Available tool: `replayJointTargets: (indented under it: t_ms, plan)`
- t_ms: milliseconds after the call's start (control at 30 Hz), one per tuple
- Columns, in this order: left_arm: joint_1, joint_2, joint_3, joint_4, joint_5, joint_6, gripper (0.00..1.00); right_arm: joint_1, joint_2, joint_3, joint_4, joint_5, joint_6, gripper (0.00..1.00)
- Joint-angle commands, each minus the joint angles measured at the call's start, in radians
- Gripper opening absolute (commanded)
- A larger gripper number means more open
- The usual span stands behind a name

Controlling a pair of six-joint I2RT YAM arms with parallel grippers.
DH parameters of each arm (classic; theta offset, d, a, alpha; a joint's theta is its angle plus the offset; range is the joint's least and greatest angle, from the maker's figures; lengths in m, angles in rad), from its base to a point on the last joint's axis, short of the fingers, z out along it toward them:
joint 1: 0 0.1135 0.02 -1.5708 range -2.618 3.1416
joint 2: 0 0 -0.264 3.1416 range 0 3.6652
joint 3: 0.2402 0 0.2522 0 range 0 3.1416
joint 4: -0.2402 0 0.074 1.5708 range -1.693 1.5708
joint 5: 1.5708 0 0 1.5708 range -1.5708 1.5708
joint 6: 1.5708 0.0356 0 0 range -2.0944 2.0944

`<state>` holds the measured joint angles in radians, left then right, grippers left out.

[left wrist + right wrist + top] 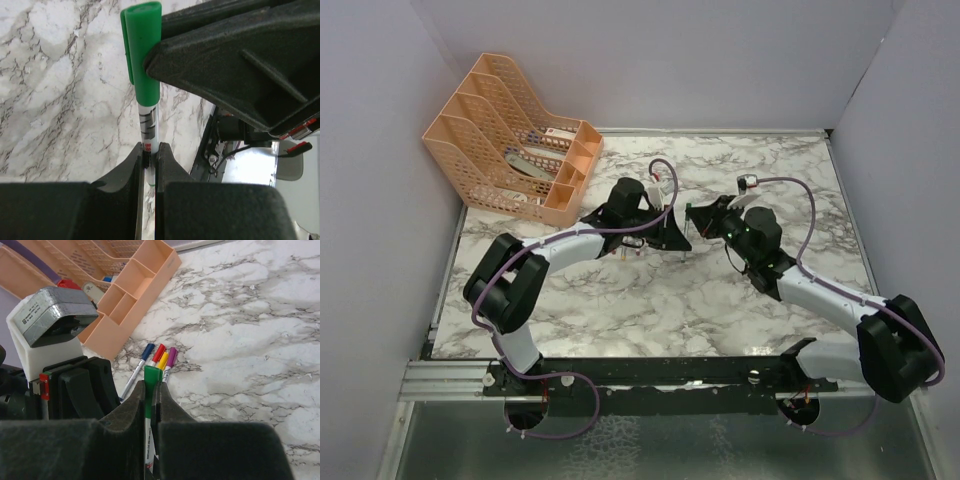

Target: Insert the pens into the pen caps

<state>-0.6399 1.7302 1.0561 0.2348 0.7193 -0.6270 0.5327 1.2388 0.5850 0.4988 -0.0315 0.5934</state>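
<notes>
Four capped pens (161, 357) lie side by side on the marble table (240, 340), just beside the near corner of the orange desk tray (165, 262) that stands at the far left. Their caps are blue, red, yellow and purple. The fifth pen (148, 125) is held up between the two arms over the middle of the table. The left gripper (150, 150) has its fingers drawn narrow, pinching the pale barrel. The right gripper (151, 385) is just as narrow, clamped on the green cap (143, 45), which sits over the pen's end and in line with the barrel. To my eye the cap looks on, but I cannot tell whether it is pushed fully home. To finish this step well, I would press straight along the barrel's line with no sideways lean, because a stretch of bare barrel runs between the two grips and a skewed push could bow it or jam the cap. Both grips want to be firm enough that the smooth barrel does not slide back through the left pads. Once the cap is seated, only one side should let go, and the other should lay the pen down flat next to the four by the tray.
</notes>
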Motion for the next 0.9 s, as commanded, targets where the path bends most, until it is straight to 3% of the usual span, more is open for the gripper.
replayJointTargets:
  t_ms: [0, 567, 867]
  plan:
    - [0.051, -0.027, 0.052, 0.121, -0.103, -0.023, 0.00, 0.102, 0.047, 0.013, -0.123, -0.046, -0.037, 0.01]
    - [0.138, -0.055, 0.036, 0.043, -0.154, 0.006, 0.00, 0.167, 0.120, 0.090, -0.174, 0.051, -0.064, 0.01]
    - [0.137, -0.040, 0.057, -0.294, -0.291, 0.148, 0.00, 0.167, 0.119, 0.223, -0.306, 0.206, -0.128, 0.01]
